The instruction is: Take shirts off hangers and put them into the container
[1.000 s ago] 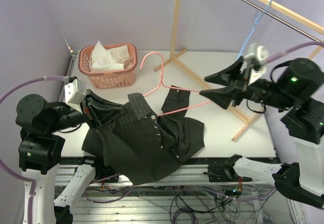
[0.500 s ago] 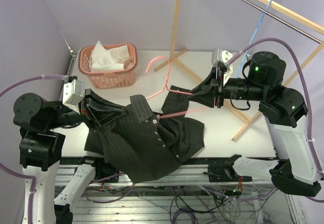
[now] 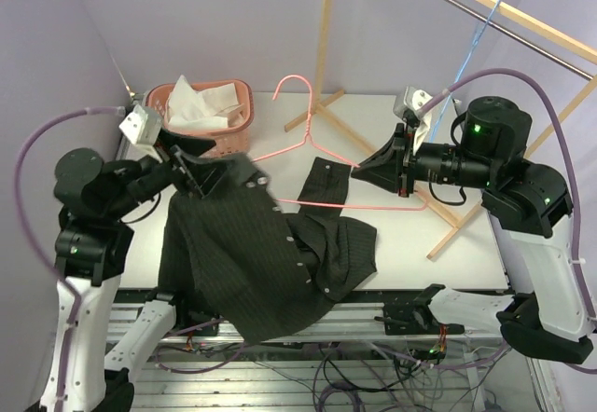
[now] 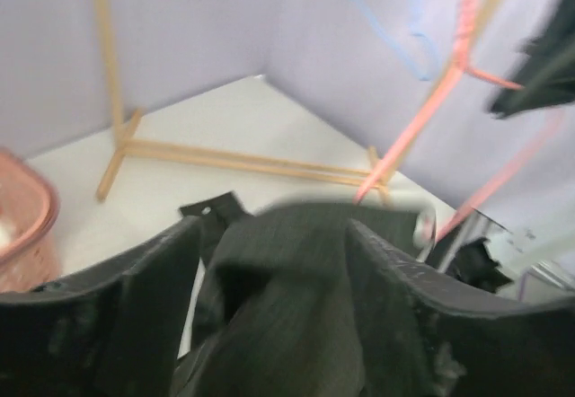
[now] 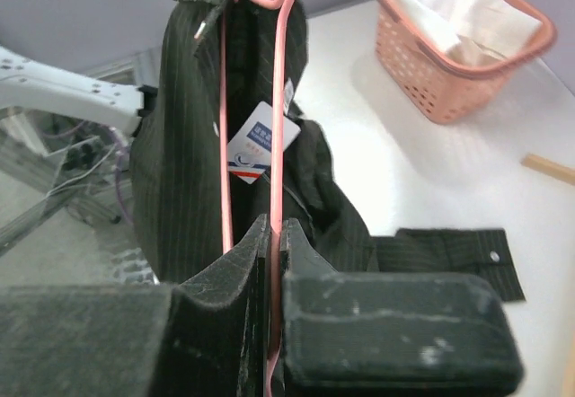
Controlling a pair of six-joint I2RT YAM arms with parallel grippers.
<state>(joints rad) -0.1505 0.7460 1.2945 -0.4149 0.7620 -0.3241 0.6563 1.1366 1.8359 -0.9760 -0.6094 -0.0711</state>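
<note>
Since 1 second ago the right arm has come down a little, and the right gripper (image 5: 274, 228) has closed on the pink hanger (image 5: 223, 127). The hanger's hook now stands higher above the surface (image 3: 410, 244). The left arm has moved toward the basket (image 5: 440, 83), drawing along the collar of the dark pinstriped shirt (image 3: 247, 254), and its jaws have parted.

The right jaws are clenched on the hanger's thin wire. The left gripper (image 3: 196, 170) is at the collar with its jaws released and wide, and cloth sits loosely between them. The shirt lies spread over the near edge of the surface, its hem hanging past it. In the right wrist view the hanger's 2 wires run up into the raised collar, so the hanger seems not yet free. White tissue (image 3: 201, 104) is already in the basket.

The step in hand looks like drawing the hanger out through the neck. To do it well, the left jaws probably need a fresh pinch on the collar or shoulder so the shirt stays put. The right arm should then pull along the line of the wire, away from the collar. A sideways tug could catch the wire on the label or the collar band. The wire may also swivel in the grip, so a slow draw is safer.
</note>
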